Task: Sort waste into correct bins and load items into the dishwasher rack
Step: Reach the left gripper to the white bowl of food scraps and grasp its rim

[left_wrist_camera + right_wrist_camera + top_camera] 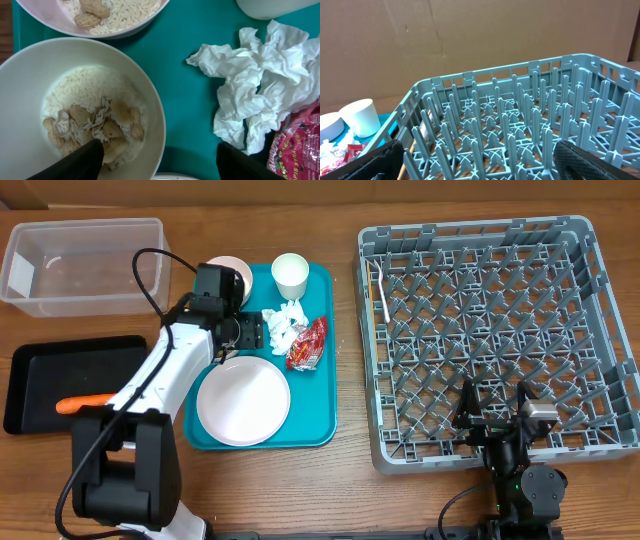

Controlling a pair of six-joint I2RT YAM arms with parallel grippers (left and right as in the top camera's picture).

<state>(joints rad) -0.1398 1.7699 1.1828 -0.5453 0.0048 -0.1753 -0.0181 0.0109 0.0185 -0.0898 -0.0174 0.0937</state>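
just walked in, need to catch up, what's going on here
The left gripper hangs open over the teal tray, straddling the rim of a bowl of rice and nuts, not yet closed on it. The right gripper is open at the rack, holding nothing. A carrot lies in the black tray; tissue, wrapper, plate and cup sit on the teal tray.

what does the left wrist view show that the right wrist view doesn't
Only the left wrist: the rice and nuts inside the near bowl and the bowl behind it.

Only the right wrist: the grey dishwasher rack with its upright pegs, and the brown cardboard wall behind it.

Both: the teal tray, the red wrapper and the white cup, which the left wrist cuts to an edge. The crumpled tissue is plain in the left wrist, at most a white scrap in the right.
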